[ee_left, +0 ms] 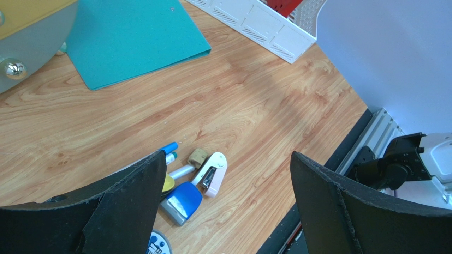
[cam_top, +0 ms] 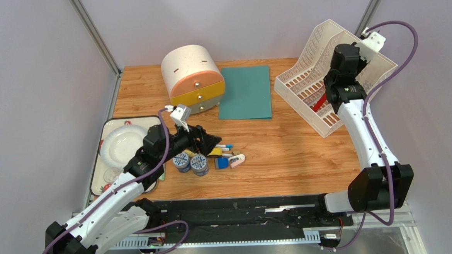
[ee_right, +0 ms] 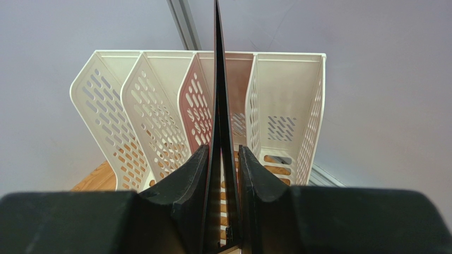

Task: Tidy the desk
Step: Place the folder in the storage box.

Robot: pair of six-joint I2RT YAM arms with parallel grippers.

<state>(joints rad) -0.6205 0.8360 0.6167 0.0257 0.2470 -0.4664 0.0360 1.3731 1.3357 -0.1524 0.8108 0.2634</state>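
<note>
The desk (cam_top: 282,159), a wood-grain tabletop, spans the middle of the overhead view between the two arms. The left gripper (cam_top: 211,142) hovers with jaws spread wide and holds nothing; below it a white mini stapler (ee_left: 212,172) and several pens lie together on the desk. A teal folder (cam_top: 245,93) lies flat at the far edge, beside a round drawer unit (cam_top: 192,77). The right gripper (ee_right: 222,153) is clamped on a thin red folder (ee_right: 218,79), held edge-on inside the white file rack (cam_top: 325,81) at the far right corner.
</note>
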